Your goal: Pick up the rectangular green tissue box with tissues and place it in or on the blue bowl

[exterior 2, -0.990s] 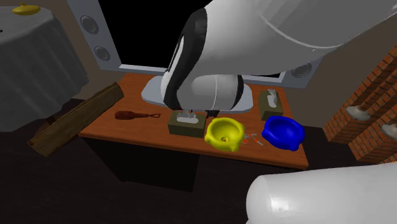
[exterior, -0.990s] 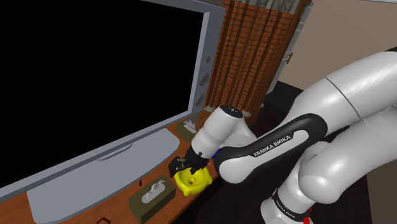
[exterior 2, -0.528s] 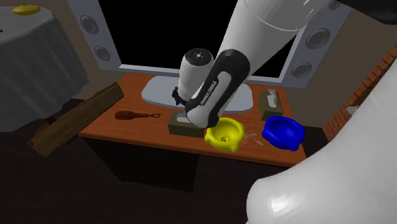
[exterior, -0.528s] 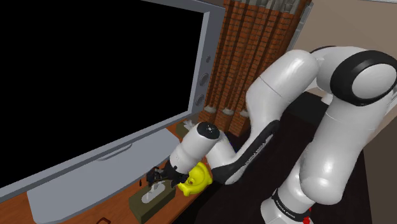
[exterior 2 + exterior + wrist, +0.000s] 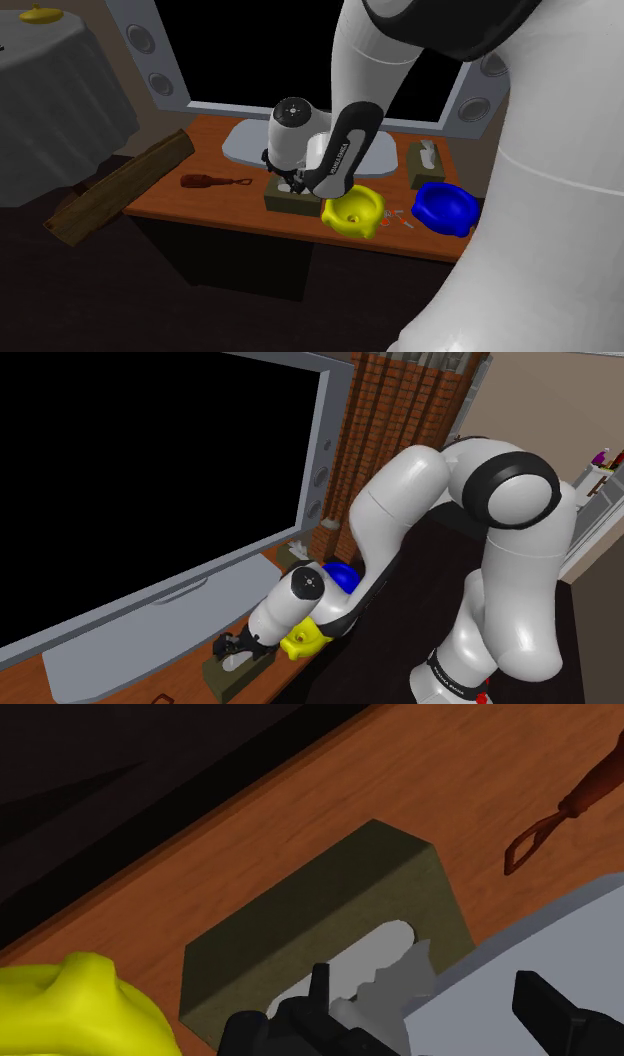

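The olive-green tissue box (image 5: 283, 200) lies flat on the counter (image 5: 165, 200), just in front of the television's grey base (image 5: 245, 140) and just beside the yellow bowl (image 5: 353, 210). A white tissue (image 5: 385, 959) pokes from the slot in its top.

I judge the box light and hollow, with thin walls that will give if I squeeze hard and smooth sides that could slip under a weak grip. The tissue is soft and no place to hold. I would take the box across its narrow width, near mid-length and low on the side walls so it does not tip, with moderate force.

My jaws hang right above it, apart and clasping nothing. In the wrist view one of the fingers (image 5: 320, 989) sits over the slot and the other over the grey base. That puts them off-centre, and I reckon they need shifting toward the box's middle before going down.

The blue bowl (image 5: 446, 207) stands beyond the yellow one, well apart from the box, with a second tissue box (image 5: 425, 163) just behind it. A brown brush (image 5: 215, 182) lies on the box's other side.
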Available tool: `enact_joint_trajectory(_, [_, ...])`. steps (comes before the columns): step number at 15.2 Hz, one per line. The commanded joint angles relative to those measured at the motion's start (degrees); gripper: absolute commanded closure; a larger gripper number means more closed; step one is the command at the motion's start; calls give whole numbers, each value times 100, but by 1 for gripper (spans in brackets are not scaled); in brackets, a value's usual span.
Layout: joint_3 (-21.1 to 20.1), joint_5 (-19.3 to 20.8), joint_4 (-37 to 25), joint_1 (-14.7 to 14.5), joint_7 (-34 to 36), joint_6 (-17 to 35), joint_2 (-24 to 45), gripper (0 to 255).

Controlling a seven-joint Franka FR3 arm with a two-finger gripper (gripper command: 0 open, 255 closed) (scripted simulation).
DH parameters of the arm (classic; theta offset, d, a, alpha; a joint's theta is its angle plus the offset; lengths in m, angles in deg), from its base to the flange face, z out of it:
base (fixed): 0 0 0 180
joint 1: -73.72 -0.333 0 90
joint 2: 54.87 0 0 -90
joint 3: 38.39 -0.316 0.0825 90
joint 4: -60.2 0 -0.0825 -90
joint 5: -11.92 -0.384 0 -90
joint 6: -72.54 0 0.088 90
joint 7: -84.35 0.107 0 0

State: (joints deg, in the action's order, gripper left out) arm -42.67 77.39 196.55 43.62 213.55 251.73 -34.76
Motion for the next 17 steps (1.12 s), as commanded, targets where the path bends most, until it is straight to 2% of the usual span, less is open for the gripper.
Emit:
enact_joint_trajectory(1, [229, 276, -171, -198, 283, 77, 198, 0])
enact_joint_trajectory(2, [396, 469, -310, -347, 494, 141, 358, 0])
enact_joint_trajectory(10, [399, 465, -309, -349, 491, 141, 357, 0])
enact_joint_trajectory(11, [399, 465, -309, -349, 491, 141, 357, 255])
enact_joint_trajectory(17, [425, 501, -294, -380, 537, 150, 345, 255])
